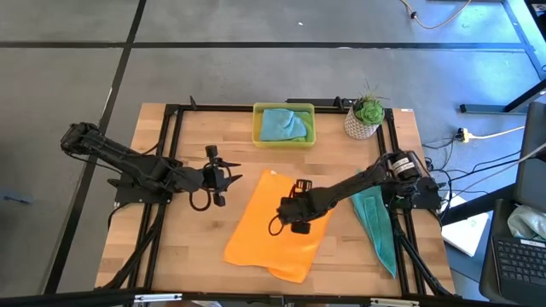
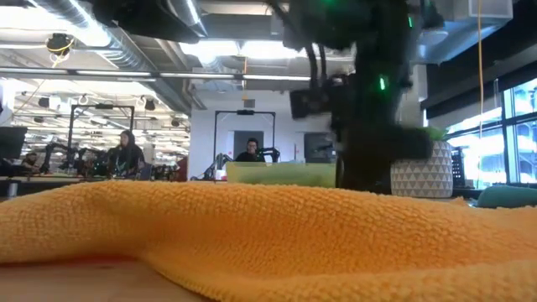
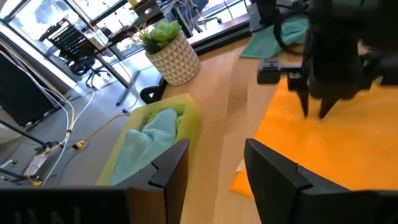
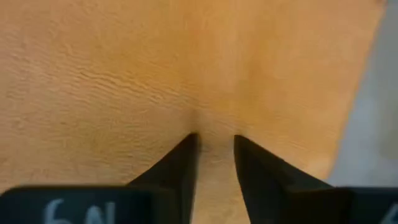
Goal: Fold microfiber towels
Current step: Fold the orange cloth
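Observation:
An orange microfiber towel (image 1: 277,226) lies flat in the middle of the table, its near end folded over (image 1: 290,269); it fills the lower part of the low view (image 2: 252,226). My right gripper (image 4: 214,140) points down onto the towel's middle, its fingers a narrow gap apart (image 3: 314,111). My left gripper (image 3: 217,168) hovers open above bare wood left of the towel (image 1: 230,176), touching nothing. One teal towel (image 1: 283,124) lies bunched in the yellow tray (image 1: 256,128). Another teal towel (image 1: 375,226) lies along the right edge. My right gripper comes from above, pointing down, and sets both fingertips (image 4: 186,146) on the orange towel's upper face (image 4: 205,118) near its middle. A small crease of cloth runs out from the gap between them. The towel stays flat on the table.
A potted plant in a white patterned pot (image 1: 365,119) stands at the far right corner beside the tray. A black frame (image 1: 171,153) runs round the table's edges. Bare wood (image 1: 196,239) shows left of the orange towel.

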